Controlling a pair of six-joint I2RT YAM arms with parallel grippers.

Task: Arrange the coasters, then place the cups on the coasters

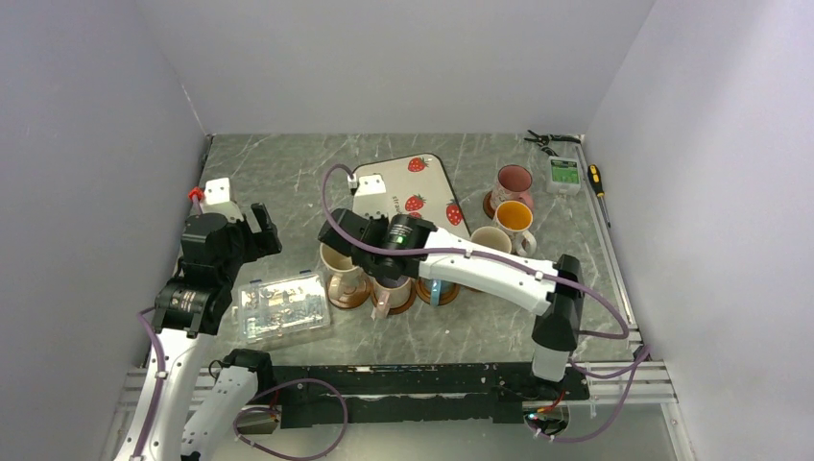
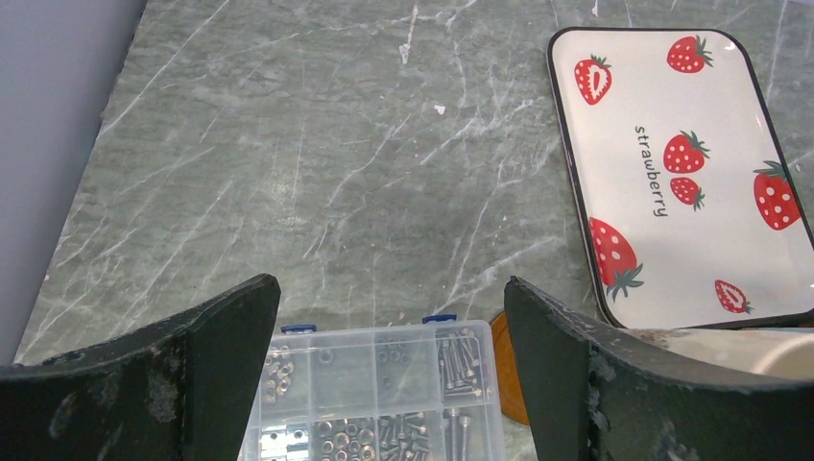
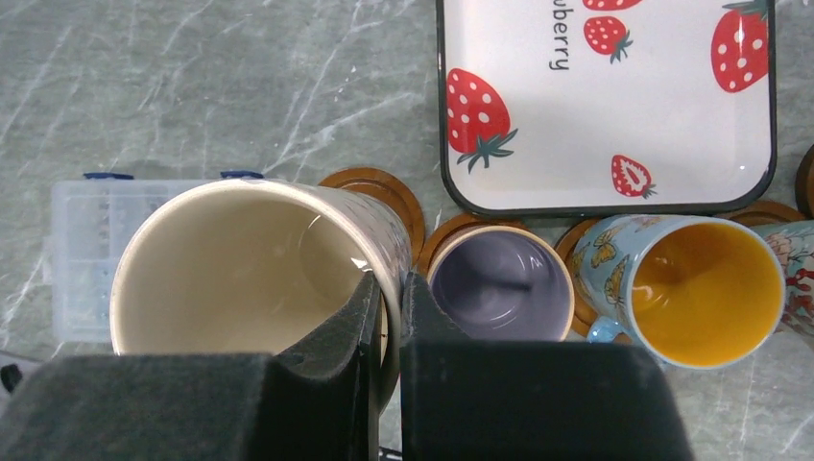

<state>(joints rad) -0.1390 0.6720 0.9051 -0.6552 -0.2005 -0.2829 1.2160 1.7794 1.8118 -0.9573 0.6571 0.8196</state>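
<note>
The grey marble table (image 1: 288, 178) carried everything. The right arm (image 1: 490, 269) stretched across it to the left, over the near row of mugs. The left arm (image 1: 197, 279) stood at the left side. The white strawberry tray (image 1: 429, 182) lay in the middle, toward the far side. The clear plastic box (image 1: 283, 309) of screws lay near the left arm, just beside the row of mugs.

The right gripper (image 3: 391, 288) was closed almost completely on the cream mug (image 3: 240, 259). One finger was inside the rim and the other outside, so the mug wall was pinched between them on its right side. This mug was at the left end of the row, directly under the wrist, between the box and the purple-inside mug (image 3: 499, 283). Whether its base rested on the coaster (image 3: 384, 192) seen just behind it, I could not tell. The left gripper (image 2: 391, 288) was wide open with nothing between its fingers, and it hung above the far edge of the box.

To the right of the purple-inside mug stood the butterfly mug (image 3: 706, 288) with an orange-yellow inside. Close by, further right, stood a pink mug (image 1: 514, 180), an orange-inside mug (image 1: 515, 215) and a second cream mug (image 1: 490, 239).

Brown coaster edges also showed under the purple-inside mug and the butterfly mug.
</note>
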